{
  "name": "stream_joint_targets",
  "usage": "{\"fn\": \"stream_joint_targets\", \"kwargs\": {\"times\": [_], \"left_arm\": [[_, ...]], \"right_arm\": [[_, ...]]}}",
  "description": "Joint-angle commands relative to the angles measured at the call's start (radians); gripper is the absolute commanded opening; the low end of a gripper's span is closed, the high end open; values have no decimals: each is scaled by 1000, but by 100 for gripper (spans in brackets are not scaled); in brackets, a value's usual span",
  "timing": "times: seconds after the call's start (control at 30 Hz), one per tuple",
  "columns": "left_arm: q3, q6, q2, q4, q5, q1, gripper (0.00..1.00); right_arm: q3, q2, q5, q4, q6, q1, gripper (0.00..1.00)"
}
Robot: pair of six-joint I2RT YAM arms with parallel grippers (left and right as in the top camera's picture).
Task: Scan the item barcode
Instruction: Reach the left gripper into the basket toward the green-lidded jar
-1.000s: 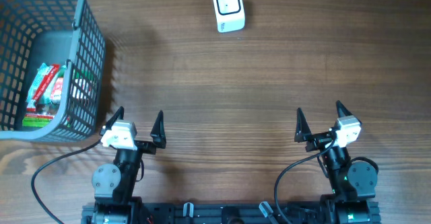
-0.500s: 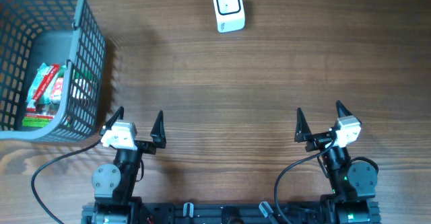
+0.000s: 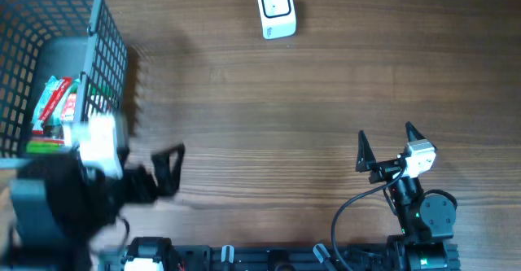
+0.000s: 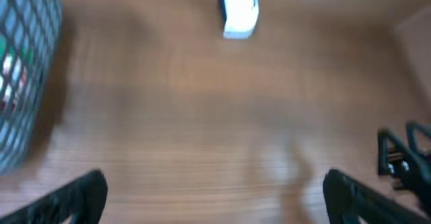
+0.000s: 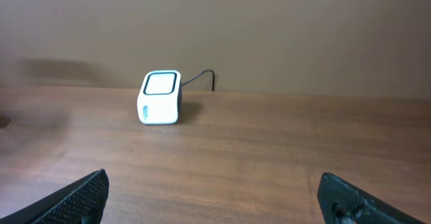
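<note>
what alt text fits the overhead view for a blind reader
A blurred left arm sits beside a grey wire basket of red and green packets at the left of a brown wooden table. A white box-shaped scanner stands at the far edge; the right arm's fingers are open, empty.

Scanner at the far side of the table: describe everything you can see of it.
The scanner is a small white box with rounded corners, plastic by the look. Its upper face carries a pale window framed by a dark line. A thin dark cable leaves its rear. It stands upright on the wooden table near the far edge, about midway across. Only the table and the cable touch it.
</note>
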Motion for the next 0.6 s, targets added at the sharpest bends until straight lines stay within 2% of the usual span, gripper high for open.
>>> {"fn": "stream_joint_targets", "kwargs": {"times": [0.0, 0.07, 0.1, 0.2, 0.23, 0.43, 0.5, 0.57], "left_arm": [[252, 27, 292, -68, 8, 3, 100], [338, 66, 398, -24, 2, 4, 99], [359, 130, 443, 21, -14, 4, 91], [375, 132, 512, 159, -322, 69, 91], [375, 132, 523, 185, -344, 116, 92], [375, 147, 620, 347, -341, 494, 96], [375, 297, 688, 365, -267, 595, 92], [375, 412, 774, 348, -184, 649, 93]], "right_arm": [[-1, -2, 6, 5, -9, -7, 100], [-1, -2, 6, 5, -8, -7, 100], [-1, -2, 6, 5, -8, -7, 100], [-1, -2, 6, 5, -8, -7, 100], [-1, -2, 6, 5, -8, -7, 100], [-1, -2, 6, 5, -8, -7, 100], [-1, -2, 6, 5, -8, -7, 99], [-1, -2, 6, 5, -8, -7, 100]]}}
